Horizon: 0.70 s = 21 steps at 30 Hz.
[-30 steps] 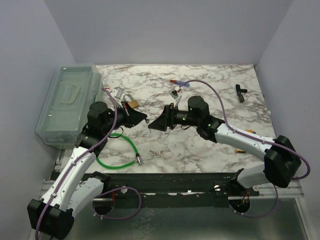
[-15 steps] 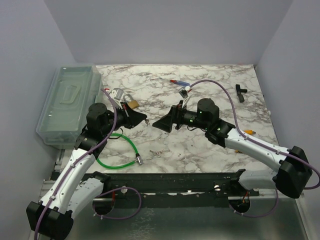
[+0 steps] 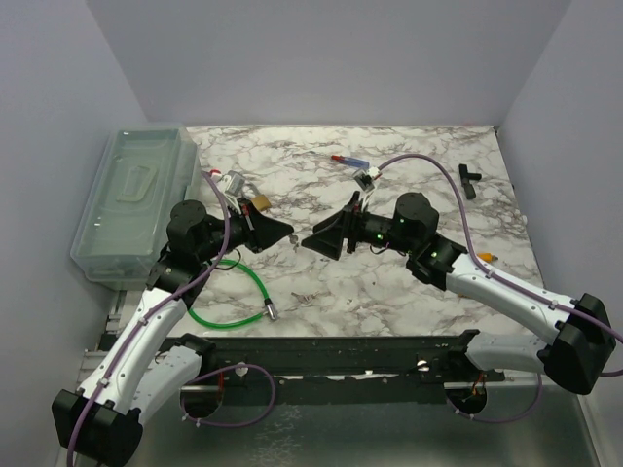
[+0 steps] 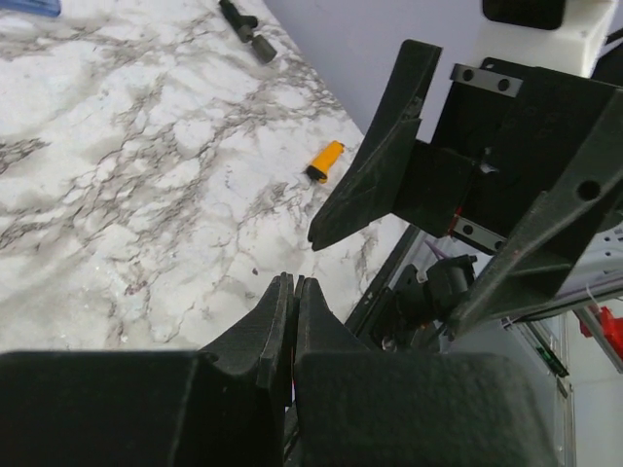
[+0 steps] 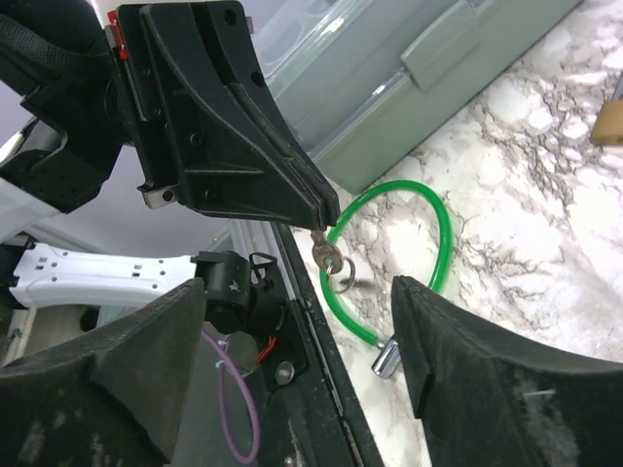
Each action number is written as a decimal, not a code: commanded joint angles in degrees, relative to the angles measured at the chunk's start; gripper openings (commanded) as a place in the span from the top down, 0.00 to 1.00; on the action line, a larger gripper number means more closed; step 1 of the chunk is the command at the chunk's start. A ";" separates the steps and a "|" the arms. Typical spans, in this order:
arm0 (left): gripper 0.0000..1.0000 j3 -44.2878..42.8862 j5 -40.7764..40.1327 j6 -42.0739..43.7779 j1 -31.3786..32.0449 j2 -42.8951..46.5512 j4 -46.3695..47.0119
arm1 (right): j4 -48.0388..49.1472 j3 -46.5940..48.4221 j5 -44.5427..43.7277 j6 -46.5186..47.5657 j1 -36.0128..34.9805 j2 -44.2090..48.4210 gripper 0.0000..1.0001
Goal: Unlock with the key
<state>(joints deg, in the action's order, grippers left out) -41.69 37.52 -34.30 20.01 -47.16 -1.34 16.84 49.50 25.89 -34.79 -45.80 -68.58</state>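
Nearest me, the green cable (image 3: 237, 295) loops on the marble table (image 3: 409, 292). Above it, my left gripper (image 3: 282, 232) has its jaws pinched narrow on the key (image 5: 322, 251), which dangles from the fingertips with its ring. I judge this a handover posture, since my right gripper (image 3: 316, 243) faces it just beside the key, jaws wide, holding nothing. Beyond the key lies the brass padlock (image 3: 259, 202), untouched, so unlocking has not begun. Left of the padlock sits a clear lidded bin (image 3: 131, 199).
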 commanded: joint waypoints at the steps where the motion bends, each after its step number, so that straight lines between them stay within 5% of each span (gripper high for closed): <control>1: 1.00 -0.90 8.10 1.21 0.35 1.47 5.03 | 3.20 0.56 2.79 2.78 -0.32 0.63 0.25; 7: 1.00 -3.83 12.55 1.98 0.29 0.77 7.18 | 4.77 1.06 3.67 4.53 -0.25 0.27 0.45; 21: 1.00 -2.48 17.86 1.84 0.34 -0.58 11.14 | 10.01 0.69 12.21 3.28 -0.25 -3.03 0.50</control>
<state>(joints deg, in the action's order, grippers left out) -44.73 53.34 -33.76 20.01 -49.04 7.66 23.92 49.50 34.87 -31.00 -45.80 -69.65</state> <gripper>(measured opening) 0.026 0.503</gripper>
